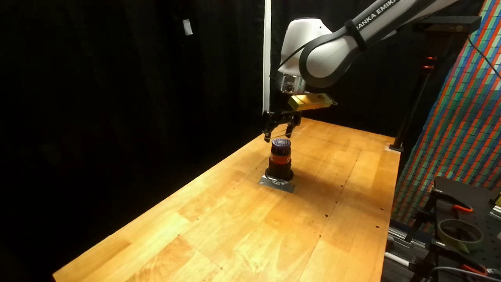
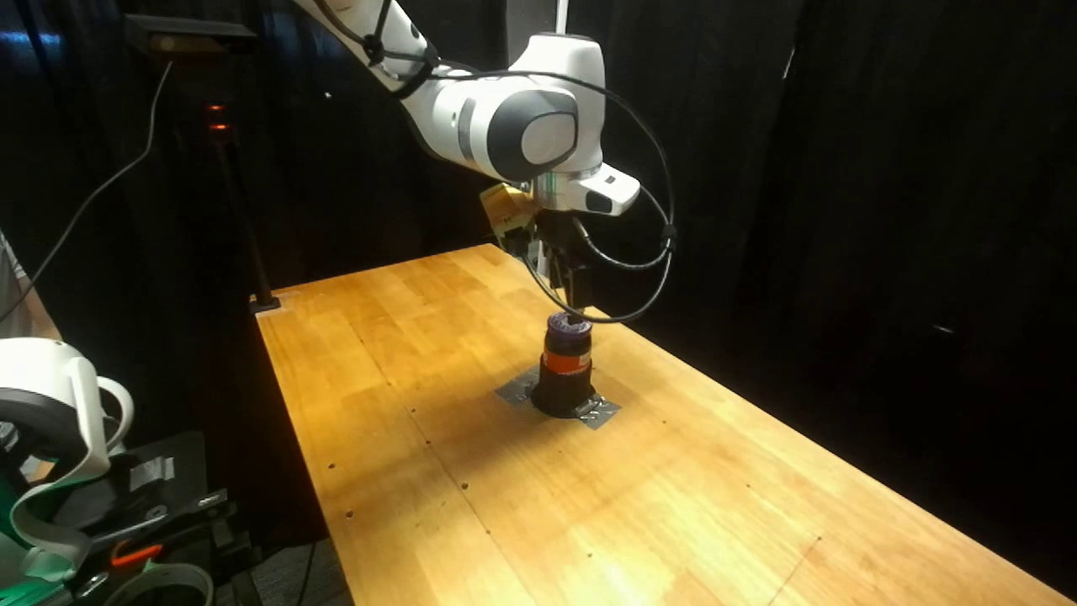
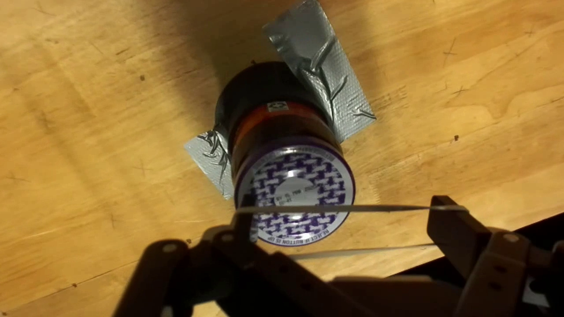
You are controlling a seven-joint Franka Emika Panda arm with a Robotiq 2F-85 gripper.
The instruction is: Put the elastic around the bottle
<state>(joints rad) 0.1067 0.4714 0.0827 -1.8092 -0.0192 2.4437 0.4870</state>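
While the claw (image 3: 344, 204) hangs just above the bottle (image 1: 281, 158), its two fingers (image 3: 458, 233) stand well spread, with the elastic (image 3: 387, 208) looped around both and stretched taut in two strands between them. Upright on the table (image 1: 235, 219), the bottle, with its orange label (image 2: 568, 363), sits in a black holder (image 2: 562, 394), with pieces of silver tape (image 3: 343, 88) at the holder's foot. In the wrist view, one strand crosses in front of the patterned cap (image 3: 304, 189); whether a fingertip touches the cap, I cannot tell.
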